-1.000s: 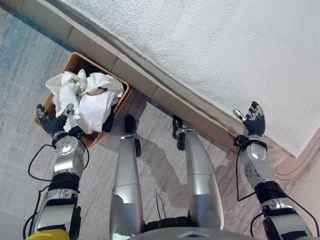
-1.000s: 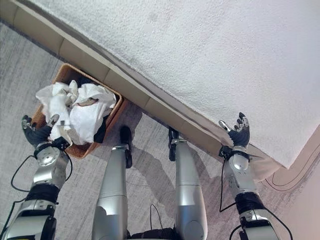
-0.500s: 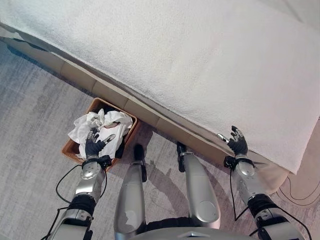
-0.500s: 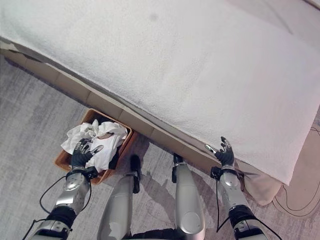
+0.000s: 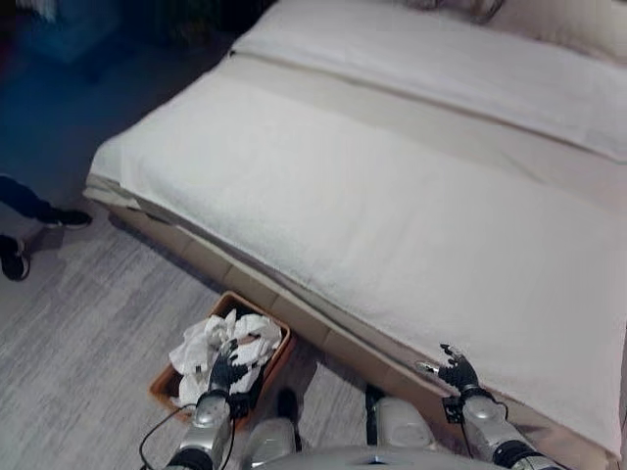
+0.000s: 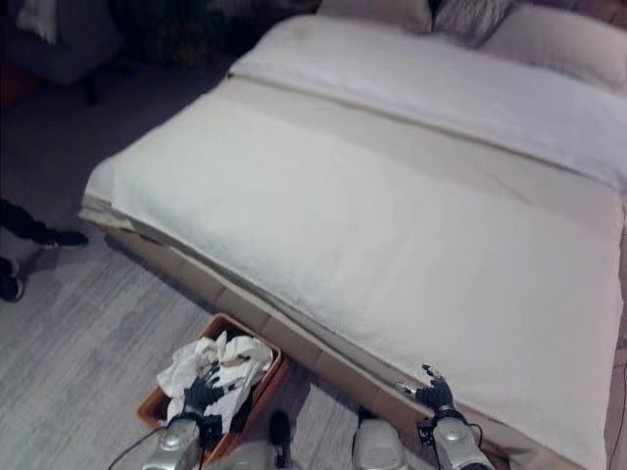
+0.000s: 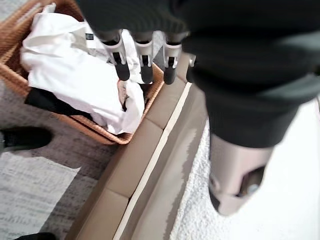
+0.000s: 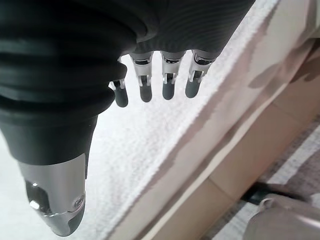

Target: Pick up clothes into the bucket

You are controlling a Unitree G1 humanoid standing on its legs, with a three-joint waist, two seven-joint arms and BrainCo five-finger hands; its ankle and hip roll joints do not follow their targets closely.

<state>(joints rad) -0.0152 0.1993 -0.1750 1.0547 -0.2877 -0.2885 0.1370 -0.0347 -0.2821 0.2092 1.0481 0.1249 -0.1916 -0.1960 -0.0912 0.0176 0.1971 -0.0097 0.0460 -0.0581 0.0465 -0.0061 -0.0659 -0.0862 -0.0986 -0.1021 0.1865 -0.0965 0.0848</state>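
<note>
A person's dark shoes (image 5: 39,217) stand on the grey floor (image 5: 78,313) at far left. Nearer the robot, the brown woven basket (image 5: 165,384) sits on the floor just beside the bed base, its long axis running diagonally from the floor toward the bed. White clothes (image 5: 211,338) are heaped in it, with a dark garment (image 7: 47,100) beneath. The left hand (image 5: 227,372) hovers over the heap, fingers (image 7: 121,62) straight, holding nothing. At the white bed's near side, the right hand (image 5: 457,372) hangs at the blanket's edge, fingers (image 8: 167,85) straight and spread.
</note>
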